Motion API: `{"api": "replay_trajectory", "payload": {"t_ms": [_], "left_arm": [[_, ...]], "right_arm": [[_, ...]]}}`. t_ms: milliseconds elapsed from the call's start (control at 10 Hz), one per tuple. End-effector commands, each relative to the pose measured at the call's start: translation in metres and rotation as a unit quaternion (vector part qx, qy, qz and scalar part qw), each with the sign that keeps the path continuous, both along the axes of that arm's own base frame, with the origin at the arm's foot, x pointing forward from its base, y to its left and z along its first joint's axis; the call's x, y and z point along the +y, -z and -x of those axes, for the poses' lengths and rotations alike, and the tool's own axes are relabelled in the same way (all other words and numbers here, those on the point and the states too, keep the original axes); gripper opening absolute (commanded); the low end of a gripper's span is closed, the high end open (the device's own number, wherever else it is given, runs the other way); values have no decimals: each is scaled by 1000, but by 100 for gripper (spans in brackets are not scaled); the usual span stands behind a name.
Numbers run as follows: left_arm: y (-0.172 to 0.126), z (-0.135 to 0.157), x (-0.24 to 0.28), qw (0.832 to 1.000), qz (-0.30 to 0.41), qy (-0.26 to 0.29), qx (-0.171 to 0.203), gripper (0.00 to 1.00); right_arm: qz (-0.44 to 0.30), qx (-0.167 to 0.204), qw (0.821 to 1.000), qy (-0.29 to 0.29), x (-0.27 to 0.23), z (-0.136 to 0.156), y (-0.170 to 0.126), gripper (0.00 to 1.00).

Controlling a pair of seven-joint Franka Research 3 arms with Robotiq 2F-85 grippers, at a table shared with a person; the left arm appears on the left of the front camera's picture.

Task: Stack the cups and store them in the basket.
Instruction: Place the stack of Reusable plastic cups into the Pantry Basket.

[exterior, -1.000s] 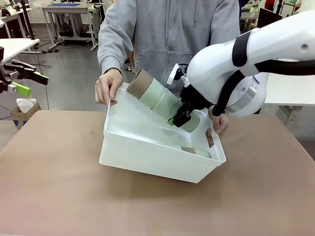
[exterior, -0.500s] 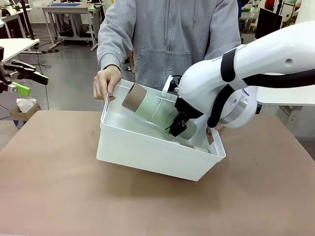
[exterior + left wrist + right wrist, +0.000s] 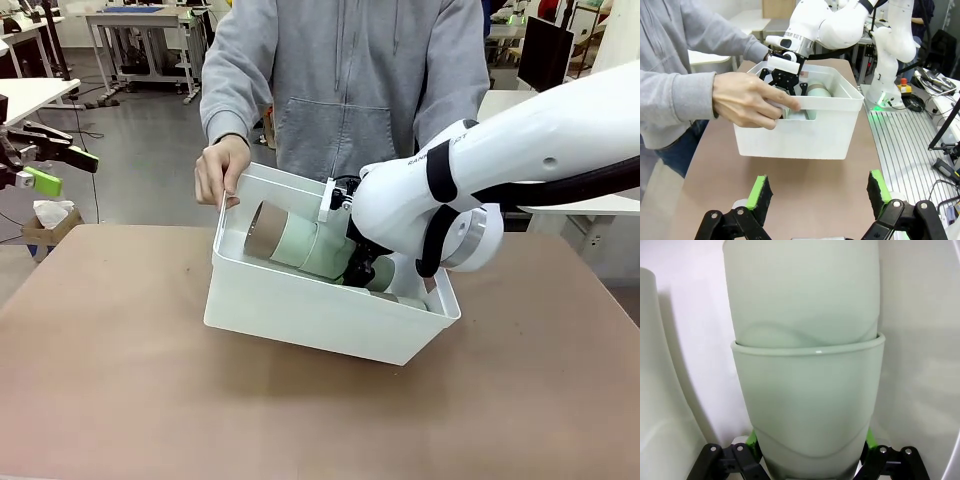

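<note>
1. My right gripper (image 3: 358, 268) is down inside the basket (image 3: 300, 315), clamped on the mint end of the stack of cups (image 3: 300, 240). In my right wrist view the green pads (image 3: 752, 440) sit tight against either side of the outermost mint cup (image 3: 807, 405), with a second mint cup (image 3: 800, 290) nested into it above.

2. The stack lies tilted inside the basket, nearly on its side. Its tan cup (image 3: 262, 230) is at the far end from my gripper and points toward the basket's left wall in the front view.

3. Another pale cup (image 3: 660, 390) shows at the left edge of my right wrist view, beside the held stack, against the white basket wall (image 3: 920, 365).

4. The basket is held just above the brown table (image 3: 120, 380), tipped up, its left end higher than its right.

5. The person's hand (image 3: 218, 172) grips the basket's rim at the far left corner. In my left wrist view that hand (image 3: 747, 100) has its fingers curled over the rim of the basket (image 3: 830, 135).

6. My left gripper (image 3: 48, 165) is well away at the left edge of the front view, off the table. Its jaws stand wide apart with nothing between them; in the left wrist view the left gripper (image 3: 817, 192) frames bare table.
</note>
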State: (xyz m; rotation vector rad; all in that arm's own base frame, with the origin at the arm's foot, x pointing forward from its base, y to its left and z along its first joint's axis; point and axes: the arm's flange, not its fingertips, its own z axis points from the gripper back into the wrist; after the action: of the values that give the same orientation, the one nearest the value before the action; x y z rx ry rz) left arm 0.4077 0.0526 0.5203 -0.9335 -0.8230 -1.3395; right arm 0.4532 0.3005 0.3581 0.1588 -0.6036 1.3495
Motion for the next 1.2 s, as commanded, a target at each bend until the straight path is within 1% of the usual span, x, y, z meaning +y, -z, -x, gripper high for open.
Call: {"api": "replay_trajectory", "payload": {"t_ms": [0, 300, 400, 800, 1100], "left_arm": [[-3, 1, 0, 1000, -6, 0, 6, 100], [-3, 1, 0, 1000, -6, 0, 6, 100], [-3, 1, 0, 1000, -6, 0, 6, 100], [-3, 1, 0, 1000, -6, 0, 6, 100], [-3, 1, 0, 1000, -6, 0, 6, 100]], "right_arm": [[1, -5, 1000, 15, 4, -2, -19, 84], [1, -1, 1000, 15, 4, -3, -19, 84], [-4, 0, 1000, 18, 3, -4, -20, 100], [-4, 7, 1000, 16, 2, -4, -25, 100], [6, 18, 1000, 2, -4, -1, -36, 100]]}}
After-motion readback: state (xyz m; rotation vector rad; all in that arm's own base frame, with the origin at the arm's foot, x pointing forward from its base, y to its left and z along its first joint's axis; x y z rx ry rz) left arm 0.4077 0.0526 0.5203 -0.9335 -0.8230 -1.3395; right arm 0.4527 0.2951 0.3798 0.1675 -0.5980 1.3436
